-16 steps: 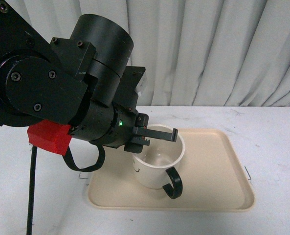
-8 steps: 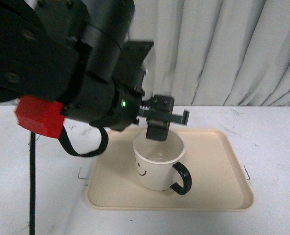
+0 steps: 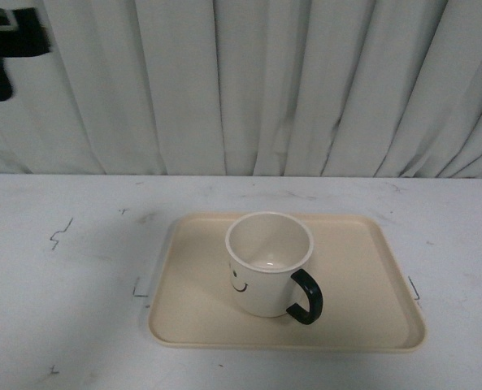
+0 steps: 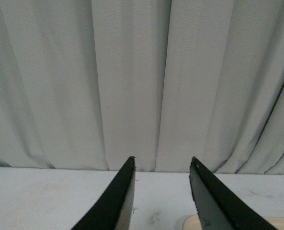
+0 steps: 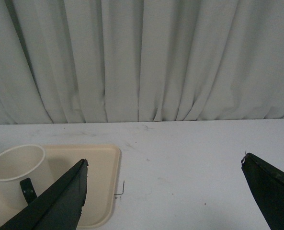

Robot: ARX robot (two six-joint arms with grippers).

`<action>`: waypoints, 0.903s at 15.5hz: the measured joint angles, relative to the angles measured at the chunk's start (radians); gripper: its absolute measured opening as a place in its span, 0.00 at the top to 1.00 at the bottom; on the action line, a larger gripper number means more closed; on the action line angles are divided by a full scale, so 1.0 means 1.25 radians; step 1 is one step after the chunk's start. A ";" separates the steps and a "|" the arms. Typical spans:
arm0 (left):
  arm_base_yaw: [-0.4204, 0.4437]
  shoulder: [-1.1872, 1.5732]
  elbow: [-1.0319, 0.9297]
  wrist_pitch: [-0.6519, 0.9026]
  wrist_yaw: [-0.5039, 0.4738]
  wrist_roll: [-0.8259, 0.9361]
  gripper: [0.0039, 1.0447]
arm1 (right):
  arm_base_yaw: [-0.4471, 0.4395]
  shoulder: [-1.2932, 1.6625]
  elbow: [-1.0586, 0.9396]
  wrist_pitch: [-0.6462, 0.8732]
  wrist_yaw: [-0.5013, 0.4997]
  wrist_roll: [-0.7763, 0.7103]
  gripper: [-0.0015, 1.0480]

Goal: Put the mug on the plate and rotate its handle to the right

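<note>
The cream-white mug (image 3: 265,264) stands upright on the beige plate (image 3: 362,268), its smiley face towards the front left. Its dark handle (image 3: 306,297) points to the front right. The mug (image 5: 15,165) and plate (image 5: 101,182) also show in the right wrist view. My left gripper (image 4: 163,160) is open and empty, raised well away from the mug; only a dark part of that arm (image 3: 9,41) shows at the front view's top left corner. My right gripper (image 5: 164,163) is open wide and empty, over bare table to the right of the plate.
A white table (image 3: 70,268) carries the plate. A grey-white curtain (image 3: 306,81) hangs along its back edge. Small dark marks sit on the table beside the plate's left and right rims.
My left arm has lifted off the mug and drawn back up and to the left, nearly out of the front view. The mug's handle has swung from the front towards the right.
</note>
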 joint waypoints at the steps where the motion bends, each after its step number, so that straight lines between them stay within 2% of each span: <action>1: 0.019 -0.039 -0.055 -0.003 0.036 0.000 0.79 | 0.000 0.000 0.000 0.000 0.000 0.000 0.06; 2: 0.039 -0.064 -0.107 -0.014 0.064 0.000 0.91 | 0.000 0.000 0.000 0.000 0.000 0.000 0.06; 3: 0.060 -0.096 -0.140 -0.023 0.085 -0.002 0.99 | 0.000 0.000 0.000 0.000 0.000 0.000 0.06; 5: 0.106 -0.197 -0.190 -0.039 0.119 0.000 0.99 | 0.000 0.000 0.000 0.000 0.000 0.000 0.06; 10: 0.166 -0.368 -0.273 -0.136 0.182 0.000 0.99 | 0.000 0.000 0.000 0.000 0.000 0.000 0.06; 11: 0.173 -0.380 -0.295 -0.109 0.193 0.000 0.99 | 0.000 0.000 0.000 0.000 0.000 0.000 0.06; 12: 0.207 -0.394 -0.315 -0.123 0.243 0.001 0.99 | 0.000 0.000 0.000 0.000 0.000 0.000 0.06; 13: 0.245 -0.425 -0.332 -0.168 0.259 -0.001 0.99 | 0.000 0.000 0.000 0.000 0.000 0.000 0.06; 14: 0.249 -0.462 -0.332 -0.180 0.258 0.000 0.99 | 0.000 0.000 0.000 -0.001 0.000 0.000 0.06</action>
